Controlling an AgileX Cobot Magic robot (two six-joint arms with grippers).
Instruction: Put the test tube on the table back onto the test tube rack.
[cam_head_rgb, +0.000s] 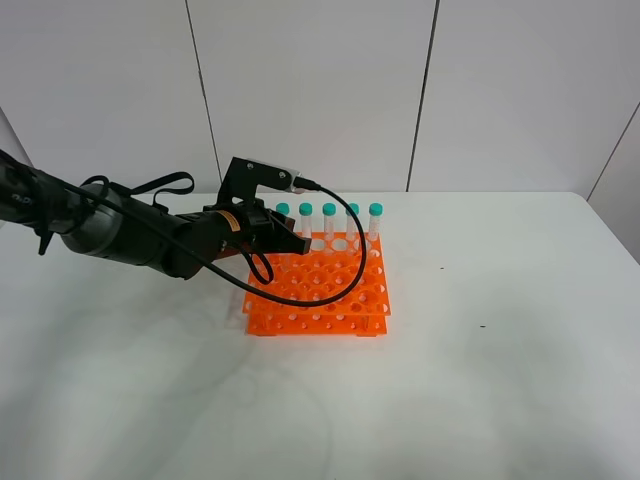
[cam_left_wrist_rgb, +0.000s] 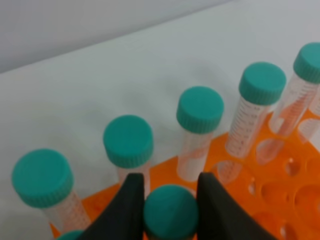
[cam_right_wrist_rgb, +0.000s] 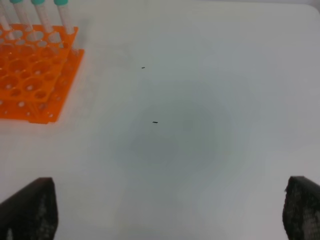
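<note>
Tube being seated in rack by left pincer

Left pincer (cam_left_wrist_rgb: 169, 200) is gripping the tube (cam_left_wrist_rgb: 170, 212) by its teal cap, holding it upright over the rack (cam_head_rgb: 320, 290), just in front of the back row of tubes (cam_left_wrist_rgb: 200, 110), so its tip can enter a hole. Right pincer (cam_right_wrist_rgb: 165, 210) is resting wide open and empty above the table (cam_right_wrist_rgb: 200, 125), well clear.

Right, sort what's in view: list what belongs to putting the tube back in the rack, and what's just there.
Part of the job:
- test tube, pinched at its cap by the left gripper
- test tube rack
- table

Just there:
- five teal-capped tubes standing along the rack's back row
- right gripper, open over bare table
</note>
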